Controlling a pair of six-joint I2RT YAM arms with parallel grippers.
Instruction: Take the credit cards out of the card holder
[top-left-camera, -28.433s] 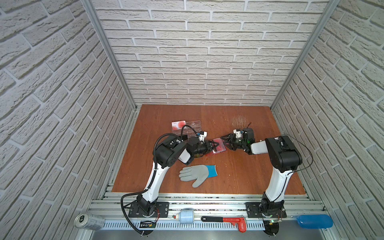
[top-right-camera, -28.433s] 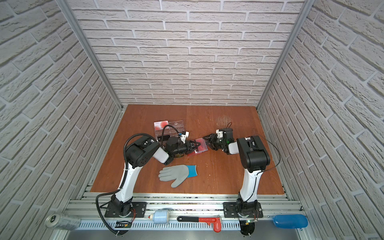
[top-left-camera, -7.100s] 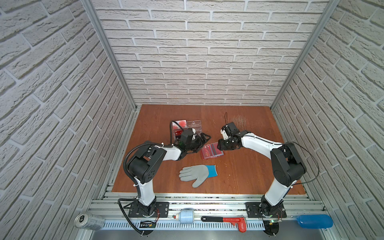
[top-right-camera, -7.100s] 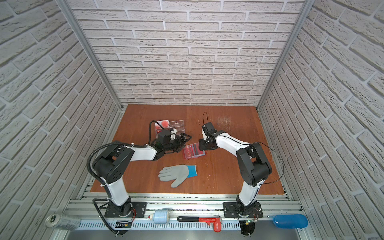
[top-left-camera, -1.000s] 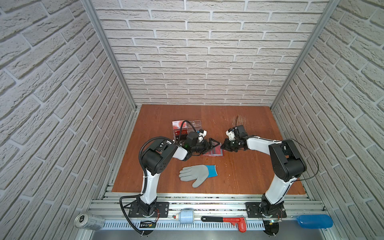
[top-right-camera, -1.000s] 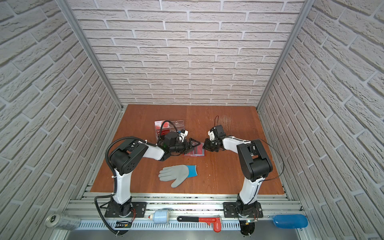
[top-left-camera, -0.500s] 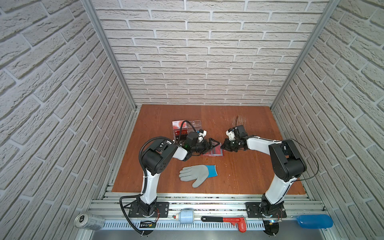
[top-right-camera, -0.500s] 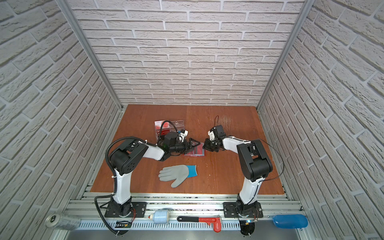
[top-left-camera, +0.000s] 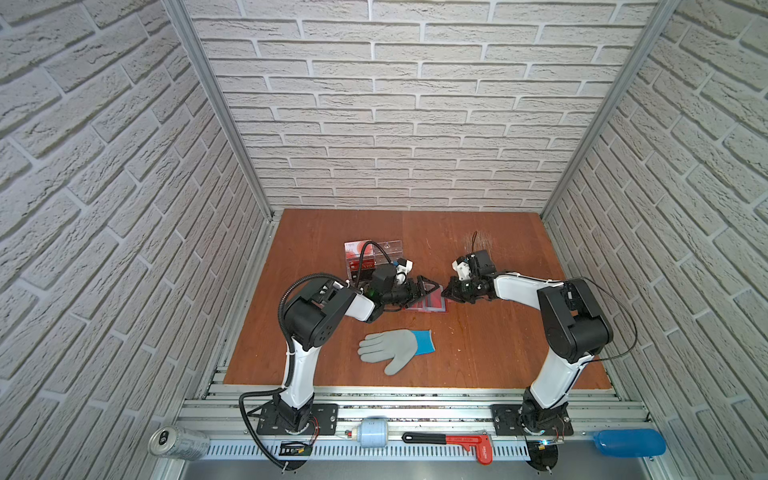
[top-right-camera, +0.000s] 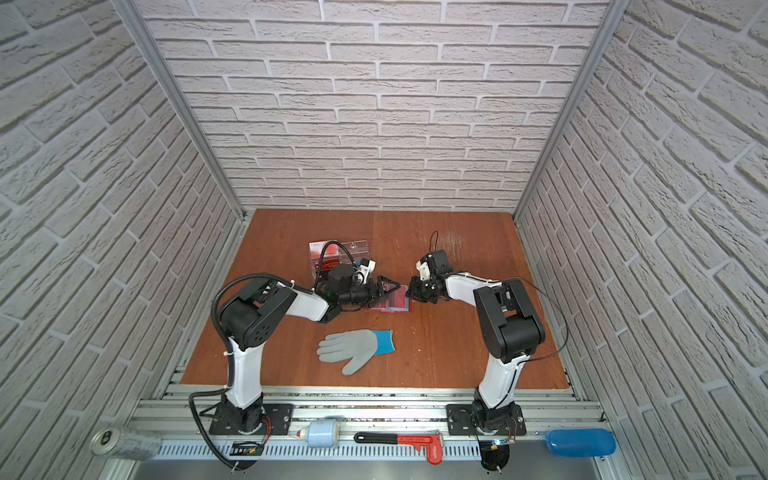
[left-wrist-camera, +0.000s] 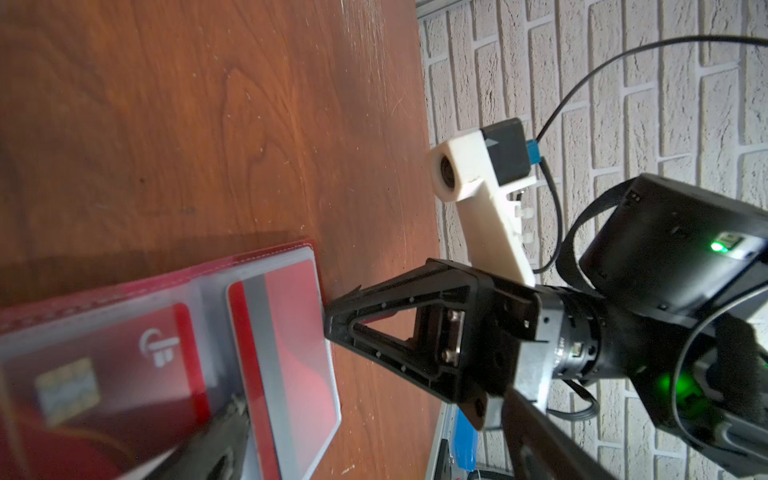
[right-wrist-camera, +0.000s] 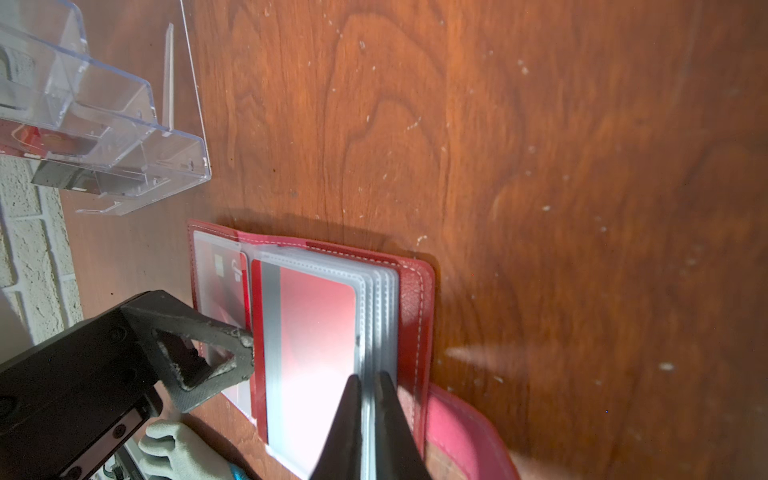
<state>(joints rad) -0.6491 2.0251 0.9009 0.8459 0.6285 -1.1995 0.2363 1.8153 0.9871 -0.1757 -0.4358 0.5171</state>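
The card holder (top-left-camera: 427, 306) lies open and flat on the table (top-left-camera: 498, 340), mid-board between my two arms, in front of the clear acrylic stand (right-wrist-camera: 124, 124) and behind the grey glove (top-left-camera: 395, 349).

My right gripper (right-wrist-camera: 368, 380) is pressed together on the outer edge of the clear sleeves (right-wrist-camera: 380, 286) — it pinches that stack of pages, not a card.

My left gripper (top-left-camera: 429, 286) is spread wide and holds nothing. One of its fingers (right-wrist-camera: 230, 336) has its tip at the fold between the two open pages.

Both cards I can see sit inside their sleeves: the chip card (left-wrist-camera: 104, 374) on the page nearer the left arm, and the striped card (right-wrist-camera: 316, 332) — pinkish red, its grey band showing — on the page the right gripper holds.
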